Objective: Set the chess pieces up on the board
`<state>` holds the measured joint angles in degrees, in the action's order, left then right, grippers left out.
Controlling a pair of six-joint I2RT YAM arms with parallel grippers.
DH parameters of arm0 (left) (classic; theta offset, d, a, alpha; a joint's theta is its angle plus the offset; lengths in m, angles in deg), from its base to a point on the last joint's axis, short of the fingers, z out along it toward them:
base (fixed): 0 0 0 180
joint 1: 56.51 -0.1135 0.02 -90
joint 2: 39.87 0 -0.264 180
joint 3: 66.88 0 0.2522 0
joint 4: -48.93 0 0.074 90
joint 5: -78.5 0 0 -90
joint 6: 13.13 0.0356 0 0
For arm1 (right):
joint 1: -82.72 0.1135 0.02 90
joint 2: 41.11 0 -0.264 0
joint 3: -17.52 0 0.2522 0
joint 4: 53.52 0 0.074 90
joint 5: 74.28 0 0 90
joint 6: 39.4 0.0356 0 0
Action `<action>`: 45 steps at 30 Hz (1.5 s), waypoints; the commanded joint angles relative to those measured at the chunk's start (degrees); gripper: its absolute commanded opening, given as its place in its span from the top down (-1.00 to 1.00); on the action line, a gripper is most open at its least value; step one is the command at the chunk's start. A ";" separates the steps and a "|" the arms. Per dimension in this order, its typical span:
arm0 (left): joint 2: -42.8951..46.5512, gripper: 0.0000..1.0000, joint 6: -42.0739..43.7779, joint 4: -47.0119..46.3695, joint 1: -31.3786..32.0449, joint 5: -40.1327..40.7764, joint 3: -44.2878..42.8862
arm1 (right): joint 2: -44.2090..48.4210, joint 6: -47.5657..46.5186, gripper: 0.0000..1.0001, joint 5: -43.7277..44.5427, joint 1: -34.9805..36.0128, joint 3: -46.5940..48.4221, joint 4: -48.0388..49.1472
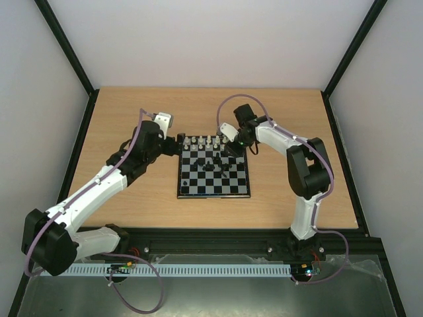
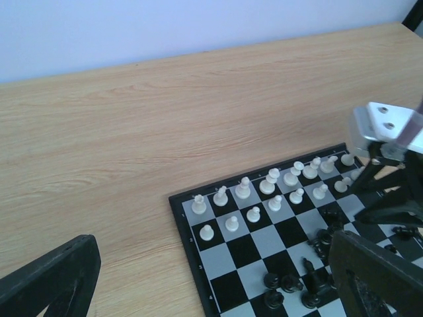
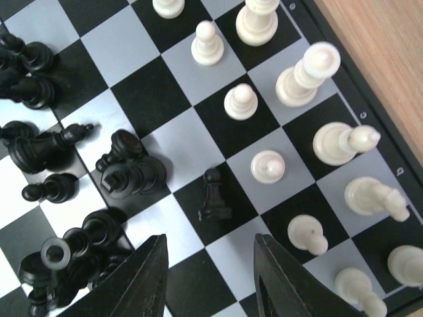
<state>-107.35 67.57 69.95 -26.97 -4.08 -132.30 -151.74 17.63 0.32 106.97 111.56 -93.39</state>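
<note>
The board (image 1: 198, 186) lies in the middle of the surface. The white pieces (image 1: 206, 141) stand in two rows at its far edge, and the black pieces (image 3: 125, 173) lie in a heap near its centre. The right claw (image 3: 210, 239) hangs over the board, fingers apart and empty. A single black pawn (image 3: 215, 196), lying on its side, is just ahead of them. The left claw (image 2: 211, 241), wide apart and empty, is at the board's far left corner. One risk is that a closing finger rolls the small black pawn or pushes the white pawn (image 3: 268, 165) near it.
</note>
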 commanded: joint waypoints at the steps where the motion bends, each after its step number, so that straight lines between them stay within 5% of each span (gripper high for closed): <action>1: -0.46 -0.94 0.77 -0.75 -0.27 -2.48 0.42 | -2.28 -0.26 0.26 0.83 0.86 2.67 -3.42; 35: -1.80 -0.98 1.08 0.29 -0.27 -4.26 -0.11 | -7.13 0.46 0.39 0.95 1.94 4.19 -3.11; 45: -2.33 -0.98 1.13 0.55 -0.27 -4.40 -0.25 | -6.03 -0.51 0.65 2.13 2.03 2.49 -3.52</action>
<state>-108.92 68.12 70.35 -26.97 -8.08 -132.30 -157.80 17.76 2.00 108.50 114.42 -93.72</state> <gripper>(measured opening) 0.990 0.199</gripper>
